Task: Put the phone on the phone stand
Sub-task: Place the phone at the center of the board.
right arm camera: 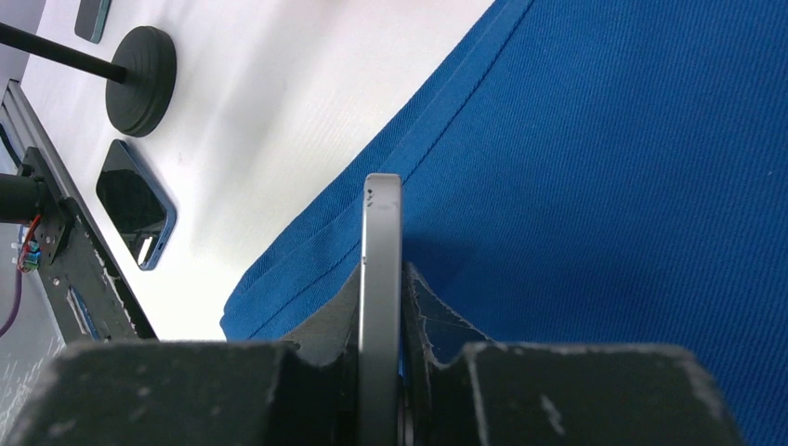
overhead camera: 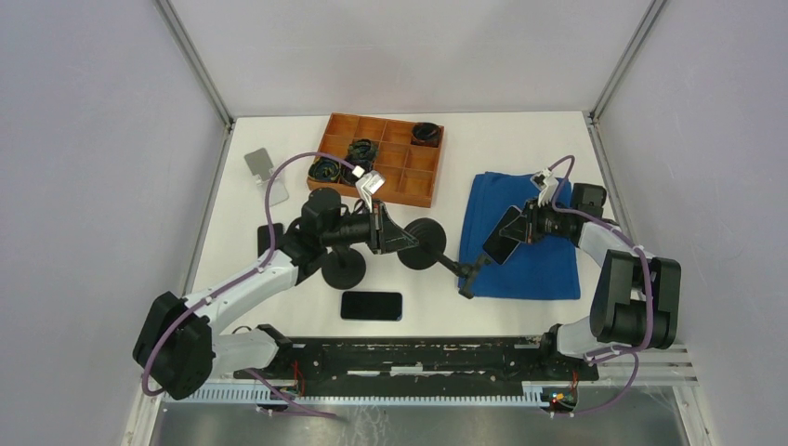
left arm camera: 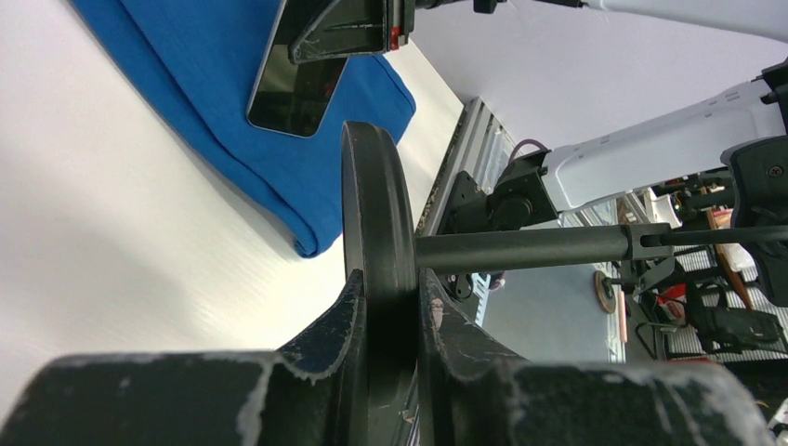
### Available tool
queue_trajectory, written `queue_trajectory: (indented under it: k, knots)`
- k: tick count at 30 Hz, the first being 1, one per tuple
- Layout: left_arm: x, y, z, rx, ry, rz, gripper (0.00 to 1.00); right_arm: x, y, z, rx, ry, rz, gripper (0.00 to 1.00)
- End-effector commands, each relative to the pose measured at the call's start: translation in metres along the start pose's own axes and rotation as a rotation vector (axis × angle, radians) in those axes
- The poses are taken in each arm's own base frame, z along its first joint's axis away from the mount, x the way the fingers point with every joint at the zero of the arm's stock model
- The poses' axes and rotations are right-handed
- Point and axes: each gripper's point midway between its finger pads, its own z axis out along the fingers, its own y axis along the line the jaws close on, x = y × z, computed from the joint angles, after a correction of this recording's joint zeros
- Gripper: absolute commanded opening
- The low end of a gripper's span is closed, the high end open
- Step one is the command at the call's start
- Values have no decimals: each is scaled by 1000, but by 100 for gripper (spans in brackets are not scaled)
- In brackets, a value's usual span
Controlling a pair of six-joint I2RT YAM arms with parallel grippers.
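Observation:
The phone stand has a black round base held tilted in the air and a thin rod reaching toward the blue cloth. My left gripper is shut on the base's rim; the left wrist view shows the base between the jaws and the rod pointing right. My right gripper is shut on a dark phone and holds it tilted above the cloth's left edge. In the right wrist view the phone's grey edge sits between the jaws. The phone also shows in the left wrist view.
A blue cloth lies at the right. A second black disc base stands by the left arm. Another phone lies at the front, and one more lies half hidden at the left. A brown compartment tray and a silver stand are at the back.

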Motion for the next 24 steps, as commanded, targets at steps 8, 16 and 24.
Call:
queue_trajectory:
  k: [8,16,24]
  knots:
    - [1,-25,16,113,7,62,2,-18,-12,-3,17,-32,-49,29]
    - [9,-22,22,109,31,60,2,-38,-31,-19,153,2,-196,67]
    - [12,-14,26,76,69,68,2,-85,-26,-62,361,-67,-516,87]
